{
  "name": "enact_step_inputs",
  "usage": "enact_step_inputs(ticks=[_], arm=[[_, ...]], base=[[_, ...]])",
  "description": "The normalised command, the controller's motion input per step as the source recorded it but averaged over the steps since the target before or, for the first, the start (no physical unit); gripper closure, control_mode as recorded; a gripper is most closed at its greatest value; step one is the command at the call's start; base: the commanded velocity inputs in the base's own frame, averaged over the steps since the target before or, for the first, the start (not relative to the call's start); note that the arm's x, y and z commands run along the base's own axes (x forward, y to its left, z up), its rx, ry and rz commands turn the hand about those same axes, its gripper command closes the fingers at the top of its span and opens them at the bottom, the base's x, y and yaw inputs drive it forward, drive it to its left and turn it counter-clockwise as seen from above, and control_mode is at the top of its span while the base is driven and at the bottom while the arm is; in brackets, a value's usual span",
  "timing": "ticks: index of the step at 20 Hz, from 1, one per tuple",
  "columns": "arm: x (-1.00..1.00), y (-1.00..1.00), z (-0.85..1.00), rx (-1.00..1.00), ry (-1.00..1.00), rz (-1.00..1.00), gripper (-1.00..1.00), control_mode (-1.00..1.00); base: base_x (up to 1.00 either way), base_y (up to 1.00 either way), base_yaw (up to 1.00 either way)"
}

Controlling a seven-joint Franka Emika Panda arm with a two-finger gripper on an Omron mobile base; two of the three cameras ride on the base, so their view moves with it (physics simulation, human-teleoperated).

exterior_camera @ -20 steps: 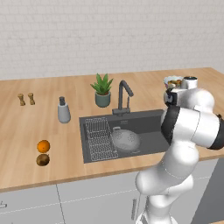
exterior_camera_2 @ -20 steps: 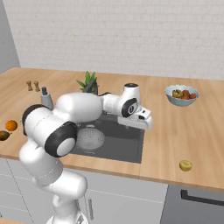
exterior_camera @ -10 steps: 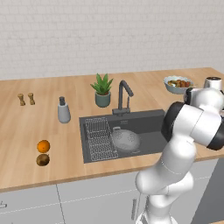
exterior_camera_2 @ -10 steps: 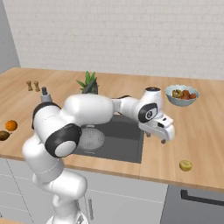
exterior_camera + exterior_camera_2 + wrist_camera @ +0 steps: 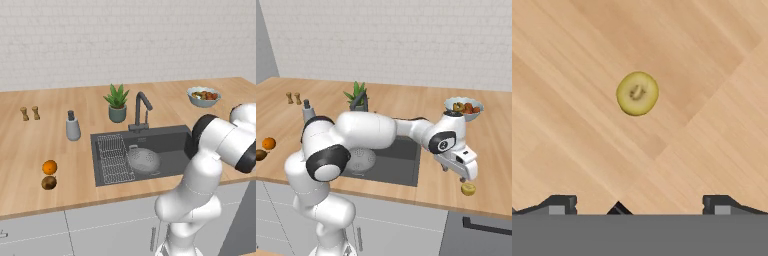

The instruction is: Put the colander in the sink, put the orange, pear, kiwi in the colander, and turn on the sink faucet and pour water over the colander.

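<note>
Now the gripper (image 5: 460,172), jaws spread wide and empty, hangs over the wooden counter (image 5: 572,75) with the pear (image 5: 637,93) toward twelve o'clock in the hand view. Best centre over the fruit, descend straight, then close gently. The colander (image 5: 144,159) sits in the sink (image 5: 170,142).

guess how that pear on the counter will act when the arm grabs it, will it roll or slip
The pear looks rounded and smooth, so it may roll if nudged off-centre. It sits alone on the flat counter, with nothing to stop it. The gripper has wide-open jaws, so a centred squeeze should probably hold it.
</note>
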Motion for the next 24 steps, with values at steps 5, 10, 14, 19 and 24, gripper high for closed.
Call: enact_step_inputs(ticks=[5,10,14,19,24], arm=[[-0.14,-0.19,-0.05,0.00,0.00,-0.01,-1.00,-1.00],[0.00,0.00,-0.16,0.00,0.00,0.00,-1.00,-1.00],[0.07,0.00,-0.39,0.03,0.00,0.00,-1.00,-1.00],[0.22,-0.12,-0.32,0.05,0.00,0.02,-1.00,-1.00],[0.19,-0.25,-0.15,0.05,0.00,0.02,-1.00,-1.00]], base=[[0.00,0.00,0.00],[0.00,0.00,0.00],[0.00,0.00,0.00],[0.00,0.00,0.00],[0.00,0.00,0.00]])
